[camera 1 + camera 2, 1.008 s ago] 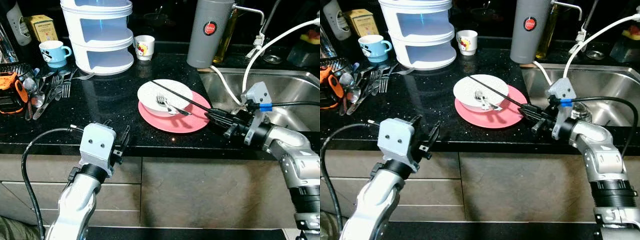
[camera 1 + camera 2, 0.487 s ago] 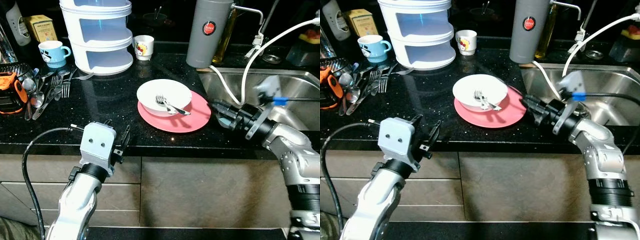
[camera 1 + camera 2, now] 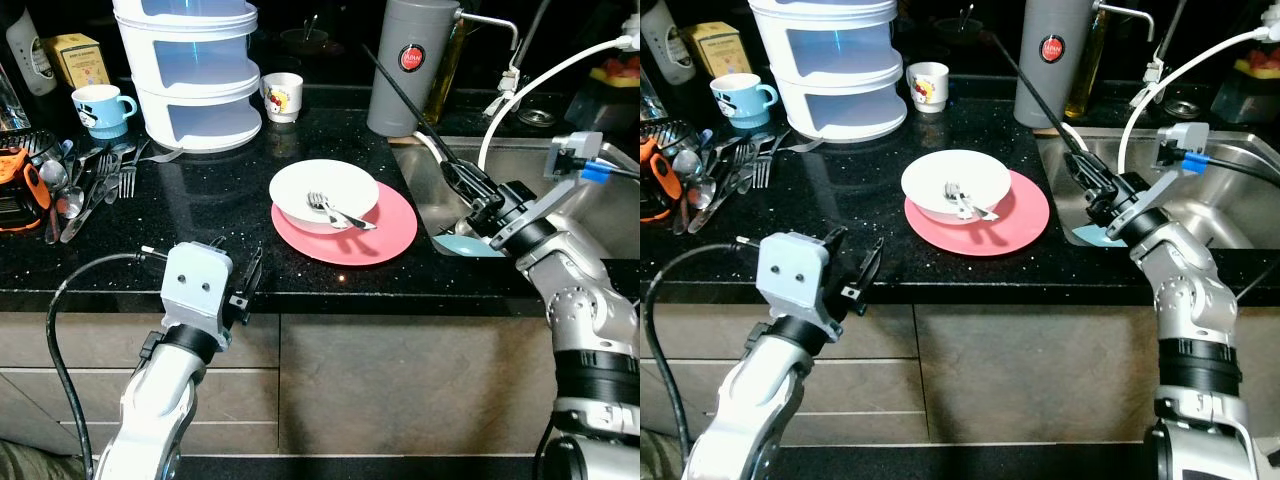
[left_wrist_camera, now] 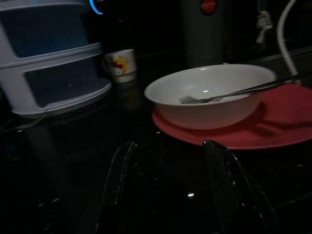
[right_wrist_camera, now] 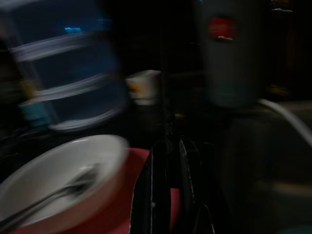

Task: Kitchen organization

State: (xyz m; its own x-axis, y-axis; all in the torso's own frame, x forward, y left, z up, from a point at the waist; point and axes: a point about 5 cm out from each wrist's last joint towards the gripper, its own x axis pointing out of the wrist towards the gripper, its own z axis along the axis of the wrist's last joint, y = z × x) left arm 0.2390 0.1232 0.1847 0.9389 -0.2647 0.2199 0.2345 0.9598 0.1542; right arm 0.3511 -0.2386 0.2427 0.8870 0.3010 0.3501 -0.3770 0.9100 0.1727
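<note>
Right tool [image 3: 462,180] is up over the near edge of the sink [image 3: 560,170], fingers pinched together on a thin black chopstick [image 3: 405,95] that slants up and back across the front of the grey canister [image 3: 405,65]. That long free end is the worry, I'd say: gripped low like that, any twist of the wrist swings the tip wide, and it sits close enough to the canister and the oil bottle [image 3: 450,60] behind it to clip one of them. The stick could also slide through the pinch and drop into the basin, since there's so little of it inside the grip. The white hose [image 3: 520,95] loops just beside the arm, so a snag is possible there too. On the black tabletop [image 3: 200,215] the white bowl [image 3: 323,192] sits on the pink plate [image 3: 385,235] with a fork [image 3: 335,210] resting inside it, apart from the right arm. Left tool [image 3: 245,285] hangs at the tabletop's front edge, fingers spread, gripping nothing. Loose cutlery [image 3: 95,180] lies in a heap far left, near the blue mug [image 3: 100,107]. As for writing: the canister has a round red badge, lettering too small to read; the little white cup [image 3: 280,95] carries a cartoon print; the yellow box [image 3: 82,55] has text I can't make out.
</note>
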